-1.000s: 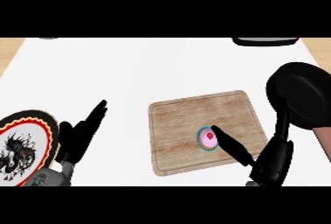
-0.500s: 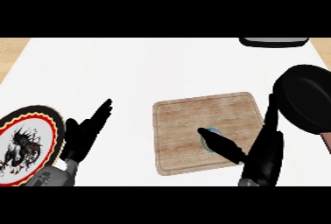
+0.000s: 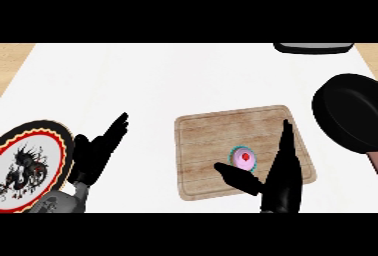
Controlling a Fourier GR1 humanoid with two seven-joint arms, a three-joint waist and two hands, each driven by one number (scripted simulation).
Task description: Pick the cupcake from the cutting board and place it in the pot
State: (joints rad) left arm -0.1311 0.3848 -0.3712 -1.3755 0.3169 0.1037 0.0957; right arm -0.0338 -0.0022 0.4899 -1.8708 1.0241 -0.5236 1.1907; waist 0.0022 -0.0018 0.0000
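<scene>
A small cupcake (image 3: 244, 159) with pink frosting, a red dot on top and a teal wrapper stands on the wooden cutting board (image 3: 214, 135), toward its near right part. My right hand (image 3: 279, 185) is open over the board's near edge. Its thumb points left just below the cupcake and its straight fingers rise along the cupcake's right side, so the cupcake sits in the gap between them, uncovered. The black pot (image 3: 351, 115) lies at the right edge, just past the board. My left hand (image 3: 94, 155) rests open at the lower left, fingers up.
A round plate (image 3: 26, 167) with a red and yellow rim and a black drawing lies at the left edge, beside my left hand. A dark object (image 3: 314, 47) sits at the counter's far right edge. A brownish pot handle (image 3: 372, 162) shows at the right border.
The view has shifted slightly, moving the board right. My right hand has straightened its fingers past the cupcake's right side, and the cupcake shows again between thumb and fingers. The left hand has barely moved.
</scene>
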